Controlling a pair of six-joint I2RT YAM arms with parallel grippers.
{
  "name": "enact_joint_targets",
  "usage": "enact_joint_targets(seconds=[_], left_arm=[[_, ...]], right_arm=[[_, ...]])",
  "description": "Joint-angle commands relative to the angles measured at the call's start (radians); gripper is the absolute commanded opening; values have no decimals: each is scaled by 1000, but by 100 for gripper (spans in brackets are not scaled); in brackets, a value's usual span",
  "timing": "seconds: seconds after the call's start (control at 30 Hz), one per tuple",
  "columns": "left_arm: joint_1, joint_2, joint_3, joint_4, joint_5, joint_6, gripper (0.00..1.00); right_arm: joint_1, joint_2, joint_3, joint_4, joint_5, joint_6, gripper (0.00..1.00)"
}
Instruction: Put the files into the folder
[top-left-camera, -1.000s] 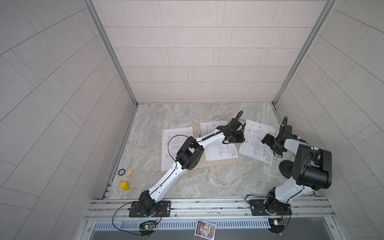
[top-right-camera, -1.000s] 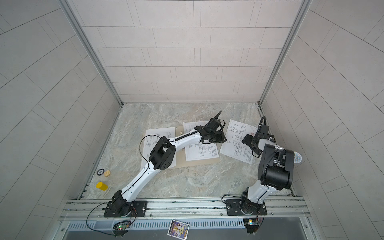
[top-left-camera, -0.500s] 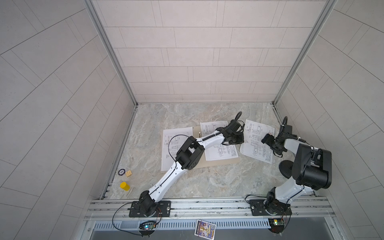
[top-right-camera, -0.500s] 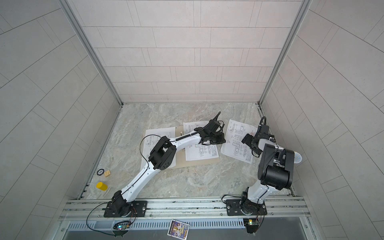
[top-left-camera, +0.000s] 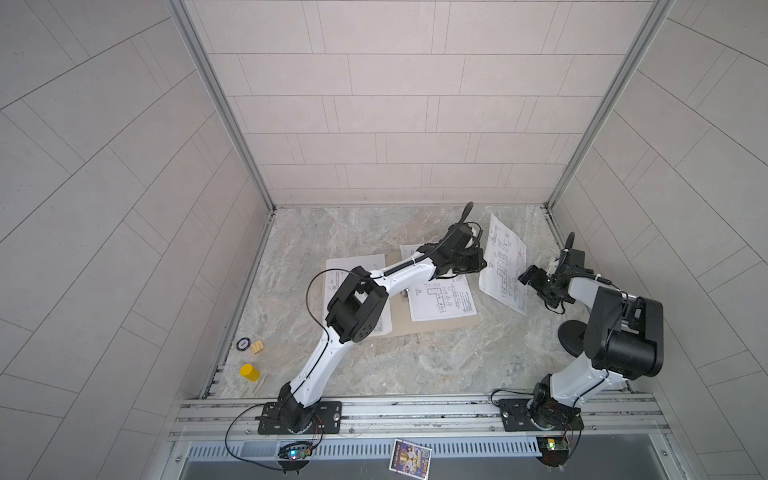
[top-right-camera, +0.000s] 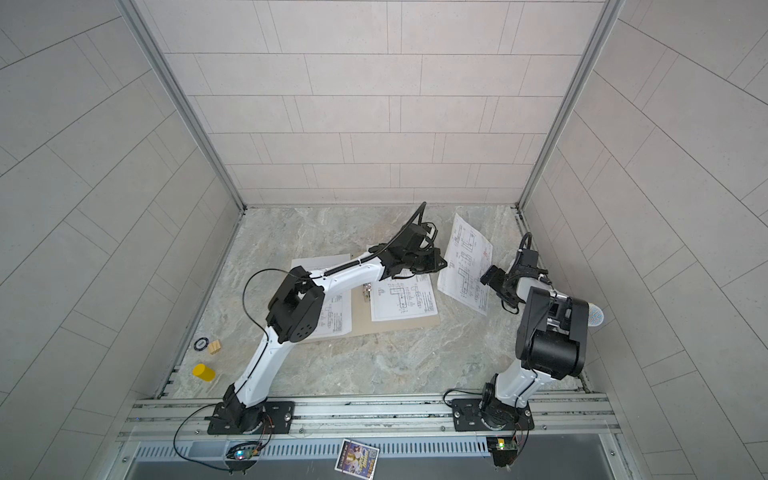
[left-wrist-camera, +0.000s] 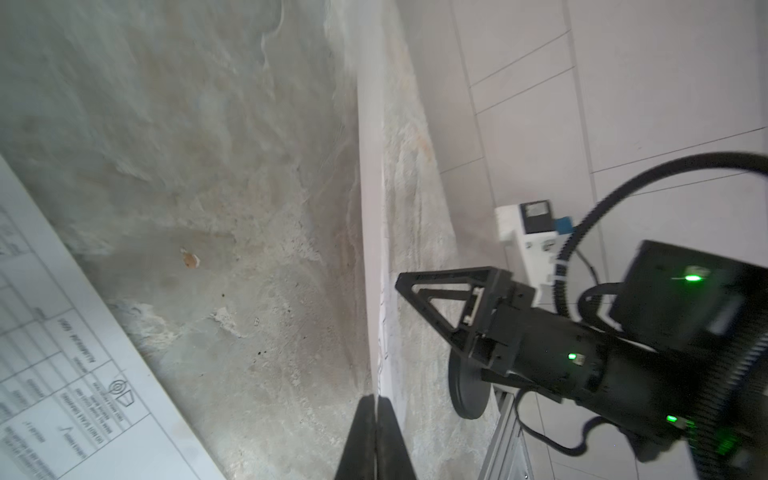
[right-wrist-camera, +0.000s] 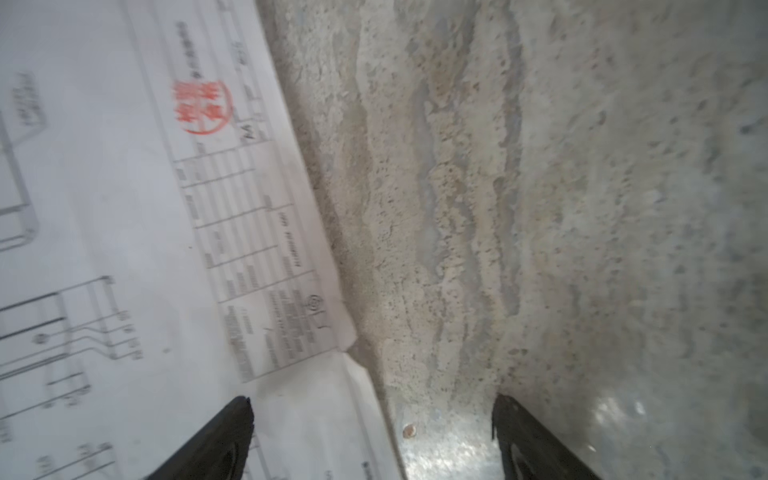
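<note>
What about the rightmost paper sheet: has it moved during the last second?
Yes. The rightmost sheet, pinched at its edge by the left arm's fingers, has tipped up off the table, its far corner rising toward the back wall.

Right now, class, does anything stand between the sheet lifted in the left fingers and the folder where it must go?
Nothing visible does. The lifted sheet, pinched in the left fingers, hangs beside the folder, whose near half carries another sheet; the right fingers, open, stand on the lifted sheet's far side.

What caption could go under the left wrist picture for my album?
Shut left gripper holds one file edge-on above the marble table.
</note>
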Motion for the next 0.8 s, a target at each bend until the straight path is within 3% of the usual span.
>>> enact_joint_targets(seconds=[0.0,0.2,0.4,0.77], left_arm=[[31,-93,-148,90,-50,-16,0],[78,-278,-442,203,-114,-25,0],[107,-394,-620,280,-184,-41,0],[140,-442,-727,286,-187,-48,0]], right_arm=[[33,-3,1,-30,-68,3,91],[113,32,49,-57,-78,-20,91],[162,67,78,-73,-84,-33,91],[236,135,167,-126,-65,-60,90]])
